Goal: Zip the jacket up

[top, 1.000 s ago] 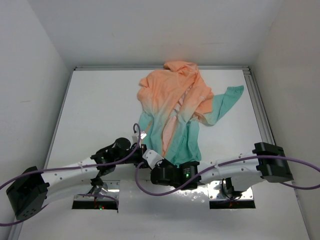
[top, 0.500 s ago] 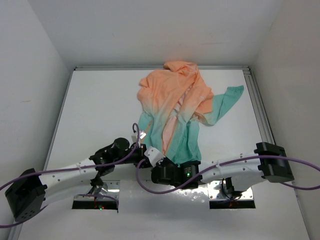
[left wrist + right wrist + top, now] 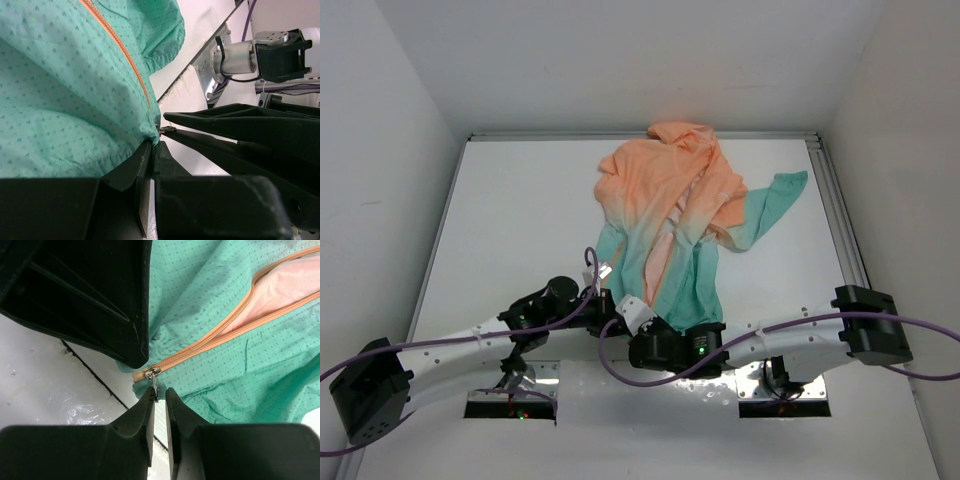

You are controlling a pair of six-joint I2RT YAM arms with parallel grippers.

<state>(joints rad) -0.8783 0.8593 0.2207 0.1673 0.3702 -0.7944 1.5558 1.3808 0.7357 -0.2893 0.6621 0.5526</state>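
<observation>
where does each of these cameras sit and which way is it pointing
Top external: above, behind the bases, looking down on the table, jacket, left arm and right arm.
Left wrist: looks along the left fingers at the teal hem.
Right wrist: looks along the right fingers at the zipper pull.
Shared: both wrist views show the zipper's bottom end.

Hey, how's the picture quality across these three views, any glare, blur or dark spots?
Top view: even, soft light, jacket sharp, slight shine on the table near the arm bases. Left wrist: fabric crisp, own black fingers underexposed, featureless. Right wrist: zipper pull sharp, glare patch on the table lower left.
</observation>
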